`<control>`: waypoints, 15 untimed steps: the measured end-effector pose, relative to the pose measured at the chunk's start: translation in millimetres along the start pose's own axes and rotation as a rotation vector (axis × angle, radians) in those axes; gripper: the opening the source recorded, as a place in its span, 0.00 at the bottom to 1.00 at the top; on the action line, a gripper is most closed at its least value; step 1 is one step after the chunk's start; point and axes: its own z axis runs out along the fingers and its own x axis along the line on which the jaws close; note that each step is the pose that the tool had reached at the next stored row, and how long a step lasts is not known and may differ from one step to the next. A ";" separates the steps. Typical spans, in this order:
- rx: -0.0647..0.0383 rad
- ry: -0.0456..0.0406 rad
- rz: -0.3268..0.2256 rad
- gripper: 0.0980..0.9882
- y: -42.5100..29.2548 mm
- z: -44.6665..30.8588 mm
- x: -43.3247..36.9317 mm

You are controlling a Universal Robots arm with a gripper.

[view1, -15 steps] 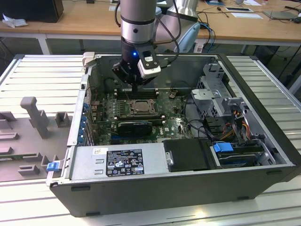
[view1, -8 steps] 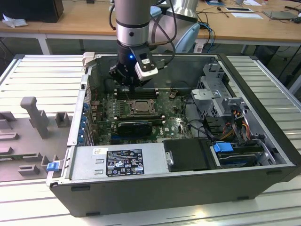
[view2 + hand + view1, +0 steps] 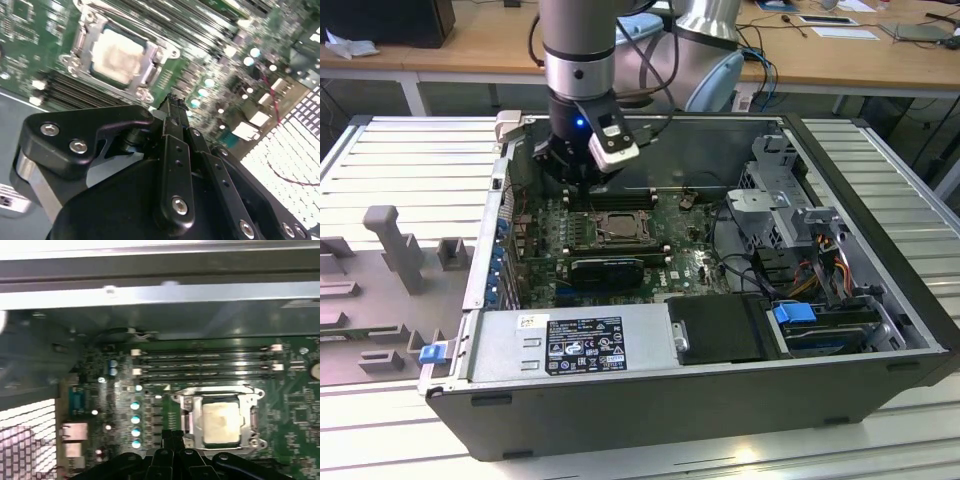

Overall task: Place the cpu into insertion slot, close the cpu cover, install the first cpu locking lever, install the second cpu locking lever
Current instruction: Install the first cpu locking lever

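The cpu (image 3: 618, 233) lies flat in the insertion slot (image 3: 597, 241) on the green board, its pale metal top (image 3: 117, 53) (image 3: 220, 421) showing through the window of the cpu cover (image 3: 151, 75) (image 3: 188, 419). The cover lies down around the chip. My gripper (image 3: 582, 182) hovers over the board, beside the socket toward the exterior view's left and back, touching nothing. In both wrist views the black fingertips (image 3: 173, 106) (image 3: 172, 436) meet with nothing between them. I cannot make out how the locking levers stand.
Long black memory slots (image 3: 620, 199) run behind the socket and a black card (image 3: 607, 268) sits in front. The power supply (image 3: 570, 340), the drive cage (image 3: 775, 200) with cables (image 3: 820, 265) and the case walls (image 3: 505, 200) hem the board in.
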 end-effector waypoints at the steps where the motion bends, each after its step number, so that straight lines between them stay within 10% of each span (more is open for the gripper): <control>1: -0.001 0.0001 0.000 0.01 0.1 0.0 3.0; 15: -0.007 0.0012 -0.018 0.01 26.3 3.0 10.8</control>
